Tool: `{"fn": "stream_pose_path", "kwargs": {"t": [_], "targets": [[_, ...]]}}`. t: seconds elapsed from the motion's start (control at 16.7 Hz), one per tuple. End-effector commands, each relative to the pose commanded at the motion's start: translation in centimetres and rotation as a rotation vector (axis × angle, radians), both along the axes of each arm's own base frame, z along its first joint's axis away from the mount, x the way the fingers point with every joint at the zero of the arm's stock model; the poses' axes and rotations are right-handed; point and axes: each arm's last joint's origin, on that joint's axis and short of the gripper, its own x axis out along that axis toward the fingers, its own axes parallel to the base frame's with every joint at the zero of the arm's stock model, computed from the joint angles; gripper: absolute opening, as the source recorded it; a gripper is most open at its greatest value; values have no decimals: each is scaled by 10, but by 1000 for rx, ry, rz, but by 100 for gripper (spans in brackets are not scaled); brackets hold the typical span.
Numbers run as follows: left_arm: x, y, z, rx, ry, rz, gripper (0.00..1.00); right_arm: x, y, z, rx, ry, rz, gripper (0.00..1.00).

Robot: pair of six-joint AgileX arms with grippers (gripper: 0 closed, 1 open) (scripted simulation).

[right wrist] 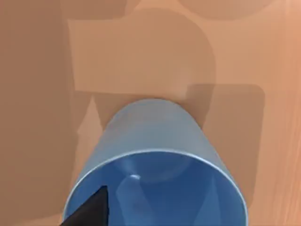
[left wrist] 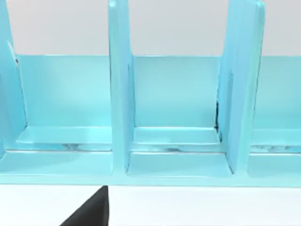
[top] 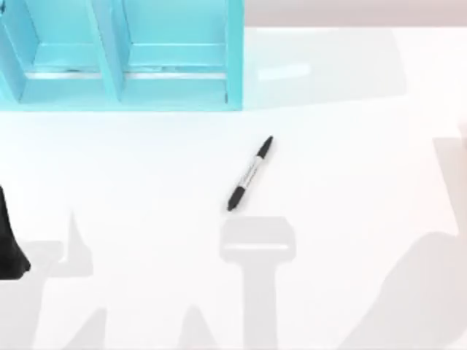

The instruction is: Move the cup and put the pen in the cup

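Observation:
The pen, black at both ends with a pale printed barrel, lies slanted on the white table near the middle of the top view, with nothing touching it. In the right wrist view the blue cup is seen close up from above its rim, over a brown surface. A black piece of my right gripper overlaps the cup's rim; contact cannot be judged. My left arm is parked at the table's left edge, and a black piece of my left gripper faces the shelf.
A teal shelf unit with upright dividers stands at the table's back left. Grey shadows of the arms fall across the front of the table. Open white surface surrounds the pen.

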Motion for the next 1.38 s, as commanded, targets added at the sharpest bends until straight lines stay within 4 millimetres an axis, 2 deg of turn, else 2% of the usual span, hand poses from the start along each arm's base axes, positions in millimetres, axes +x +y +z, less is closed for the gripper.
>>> {"fn": "stream_pose_path", "kwargs": {"t": [0.18, 0.42, 1.2, 1.38], "targets": [[0, 0, 0, 0, 0, 0, 100, -4, 2, -27, 6, 11, 0, 100], [0, 0, 0, 0, 0, 0, 100, -4, 1, -30, 7, 13, -1, 100], [0, 0, 0, 0, 0, 0, 100, -4, 1, -30, 7, 13, -1, 2], [0, 0, 0, 0, 0, 0, 100, -4, 1, -30, 7, 13, -1, 0]]}}
